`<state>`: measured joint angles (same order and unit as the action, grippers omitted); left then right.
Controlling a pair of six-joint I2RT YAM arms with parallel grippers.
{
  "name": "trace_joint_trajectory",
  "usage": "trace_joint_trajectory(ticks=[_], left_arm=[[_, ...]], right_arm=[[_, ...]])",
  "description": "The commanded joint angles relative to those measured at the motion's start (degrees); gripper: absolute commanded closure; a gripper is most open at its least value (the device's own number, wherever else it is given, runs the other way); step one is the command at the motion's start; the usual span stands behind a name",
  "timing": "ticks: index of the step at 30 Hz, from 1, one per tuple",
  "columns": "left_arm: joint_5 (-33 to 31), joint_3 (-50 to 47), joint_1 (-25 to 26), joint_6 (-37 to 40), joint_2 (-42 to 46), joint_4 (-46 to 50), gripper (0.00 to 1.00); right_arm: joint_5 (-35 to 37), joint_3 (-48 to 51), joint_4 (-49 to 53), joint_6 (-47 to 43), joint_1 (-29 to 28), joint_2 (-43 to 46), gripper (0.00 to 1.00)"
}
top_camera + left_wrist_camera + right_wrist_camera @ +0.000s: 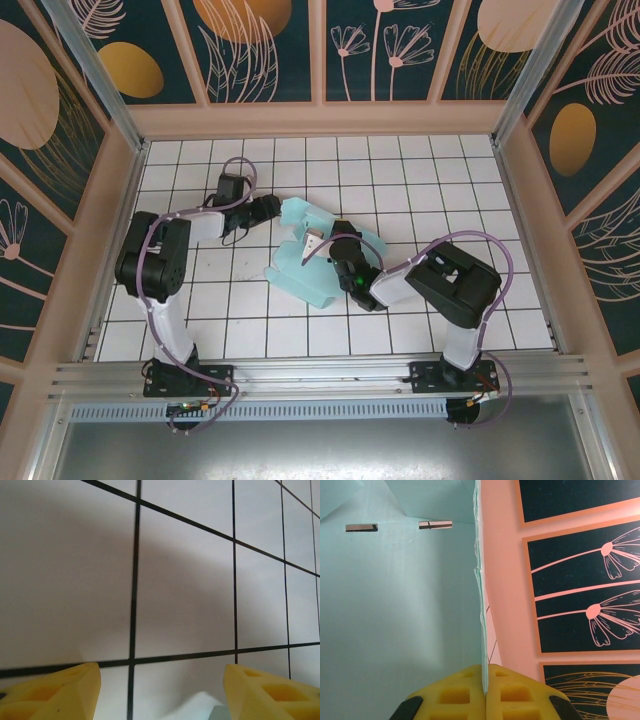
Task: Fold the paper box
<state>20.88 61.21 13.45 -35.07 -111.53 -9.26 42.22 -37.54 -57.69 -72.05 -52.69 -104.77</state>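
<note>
The paper box is pale teal card, partly folded, lying mid-table with flaps raised. My right gripper reaches into it from the right. In the right wrist view that gripper is shut on the thin edge of an upright wall of the box, with its yellow fingers pressed together on the card. My left gripper sits at the box's upper-left flap. In the left wrist view the left gripper is open above the tiled floor, and a pale corner of card shows low between its fingertips.
The floor is white tile with black lines. Pink frame walls with dark patterned panels close in the back and both sides. An aluminium rail runs along the near edge by the arm bases. Two slots pierce the box wall.
</note>
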Motion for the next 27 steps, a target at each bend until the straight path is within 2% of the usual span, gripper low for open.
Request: trace_joint_trajectory(ticks=[1,6,16,22,27], left_arm=[[5.9,3.4,0.4,2.1,-2.2,-1.7,0.36],[9.5,3.4,2.2,4.6,-2.8,-3.0,0.4],[10.7,0.0,4.1,5.2,-0.9,-4.7,0.41],[11.4,-3.6,4.6,6.2,1.5,-7.8,0.41],[12.2,-8.4,4.7,7.5,3.9,-13.9,0.43]], right_arm=[[0.6,0.4,-1.7,1.5,-0.7,-0.2,1.0],[0.3,0.4,0.0,3.3,-0.7,0.3,1.0],[-0.1,0.9,1.0,4.0,-0.6,0.7,1.0],[-0.7,0.3,1.8,4.4,-0.5,0.1,1.0],[-0.9,0.0,2.3,4.7,-0.5,0.0,1.0]])
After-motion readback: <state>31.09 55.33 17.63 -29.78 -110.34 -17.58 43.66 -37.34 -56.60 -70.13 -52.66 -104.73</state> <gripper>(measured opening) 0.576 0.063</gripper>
